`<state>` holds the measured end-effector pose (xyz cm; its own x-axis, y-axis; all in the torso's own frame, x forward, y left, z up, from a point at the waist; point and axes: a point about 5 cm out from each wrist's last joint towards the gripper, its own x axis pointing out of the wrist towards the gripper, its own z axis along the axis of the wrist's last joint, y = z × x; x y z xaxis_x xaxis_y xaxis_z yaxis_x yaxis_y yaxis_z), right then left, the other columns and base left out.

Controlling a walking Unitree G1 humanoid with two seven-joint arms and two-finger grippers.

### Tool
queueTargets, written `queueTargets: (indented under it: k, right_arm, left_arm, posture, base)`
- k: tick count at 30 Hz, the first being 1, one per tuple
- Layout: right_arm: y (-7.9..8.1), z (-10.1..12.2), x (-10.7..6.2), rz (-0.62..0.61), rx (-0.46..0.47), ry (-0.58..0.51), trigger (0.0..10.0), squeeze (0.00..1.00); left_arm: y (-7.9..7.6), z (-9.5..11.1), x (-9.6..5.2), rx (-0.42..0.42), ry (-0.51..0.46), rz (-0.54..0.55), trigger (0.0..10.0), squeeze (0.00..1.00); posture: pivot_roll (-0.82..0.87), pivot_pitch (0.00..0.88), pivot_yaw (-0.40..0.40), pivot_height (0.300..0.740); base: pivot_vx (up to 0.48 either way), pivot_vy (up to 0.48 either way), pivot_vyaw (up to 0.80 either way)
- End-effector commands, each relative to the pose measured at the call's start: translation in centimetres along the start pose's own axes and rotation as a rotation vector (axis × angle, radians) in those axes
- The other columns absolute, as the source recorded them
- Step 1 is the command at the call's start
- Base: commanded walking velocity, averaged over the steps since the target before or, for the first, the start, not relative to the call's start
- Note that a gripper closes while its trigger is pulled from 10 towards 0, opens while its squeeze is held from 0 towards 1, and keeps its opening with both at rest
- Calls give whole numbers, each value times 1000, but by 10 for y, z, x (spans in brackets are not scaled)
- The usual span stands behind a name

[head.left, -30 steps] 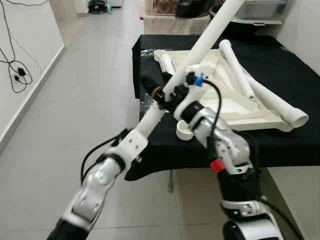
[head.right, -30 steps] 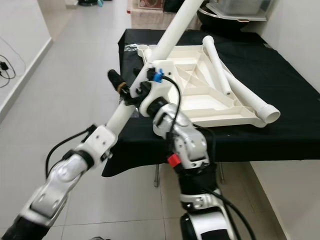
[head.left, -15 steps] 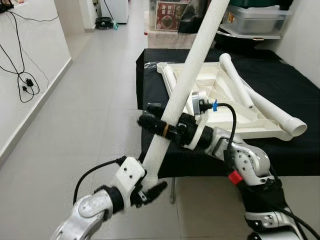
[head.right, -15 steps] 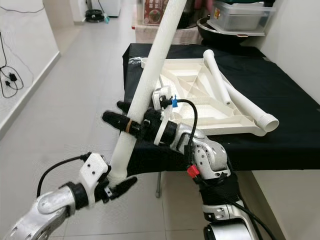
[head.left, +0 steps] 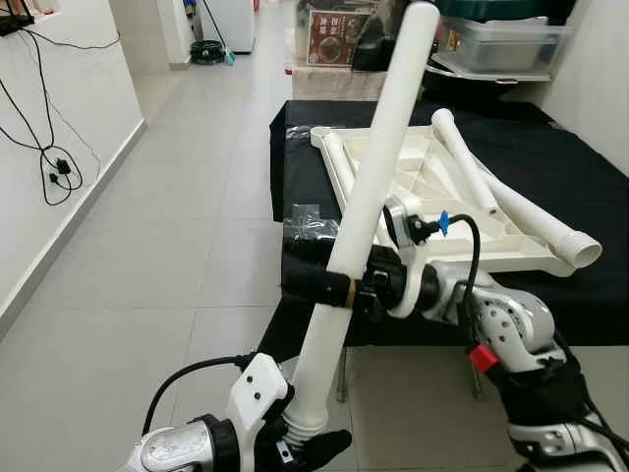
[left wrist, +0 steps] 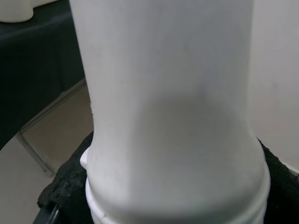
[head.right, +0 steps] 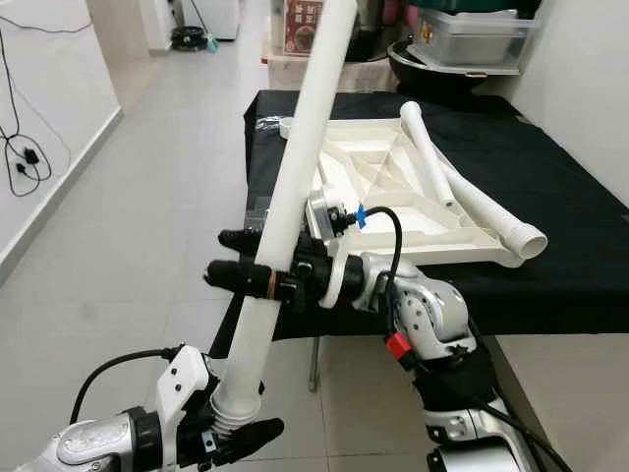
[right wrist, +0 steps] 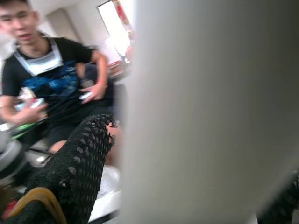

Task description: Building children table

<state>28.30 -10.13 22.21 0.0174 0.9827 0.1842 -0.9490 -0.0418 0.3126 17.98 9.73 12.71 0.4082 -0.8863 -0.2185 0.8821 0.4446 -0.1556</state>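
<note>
Now the robot is swinging the long white table leg (head.left: 369, 187) up toward vertical: a second ago it was held up in both grippers at a diagonal slant, and it is now standing steep, pulled back off the black-draped table (head.left: 580, 138) and over the floor in front of it. That looks to me like the leg being turned ready for seating into a corner socket, with the seating itself not yet done.

The leg's long axis is running from low near the robot's left side up and away to the right, its upper end pointing toward the shelves beyond the table, its ringed lower end pointing down at the floor tiles.

The left gripper (head.left: 313, 447) is clamping that ringed lower end, fingers closed around it. The right gripper (head.left: 329, 285) is gripping the leg about midway, its black fingers closed across the tube from the right.

The upturned white tabletop (head.left: 462, 211) is lying on the black cloth with two more legs (head.left: 472, 162) resting across it, well apart from the held leg. In the right wrist view a seated person (right wrist: 51, 88) is watching from behind.
</note>
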Motion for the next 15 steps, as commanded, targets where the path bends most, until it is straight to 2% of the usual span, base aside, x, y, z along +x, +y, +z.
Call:
queueTargets:
  k: [1,6,11,15]
  right_arm:
    - [6,-2,4,54,15,13,10000,0]
    - [11,-6,5,96,15,50,10000,0]
    - [11,-2,8,104,9,41,10000,0]
    - [8,1,10,86,8,19,10000,0]
  left_arm:
    - [-2,2,-2,4,5,-11,10000,0]
    - [-2,-2,-2,16,27,-21,10000,0]
    - [2,0,0,45,24,-11,10000,0]
    - [-2,0,3,30,19,-28,10000,0]
  posture:
    - [63,78,-33,740]
    - [57,80,-35,740]
    - [54,81,-31,740]
    - [51,79,-33,740]
  base:
    - [0,0,0]
    - [0,0,0]
    - [0,0,0]
    - [0,0,0]
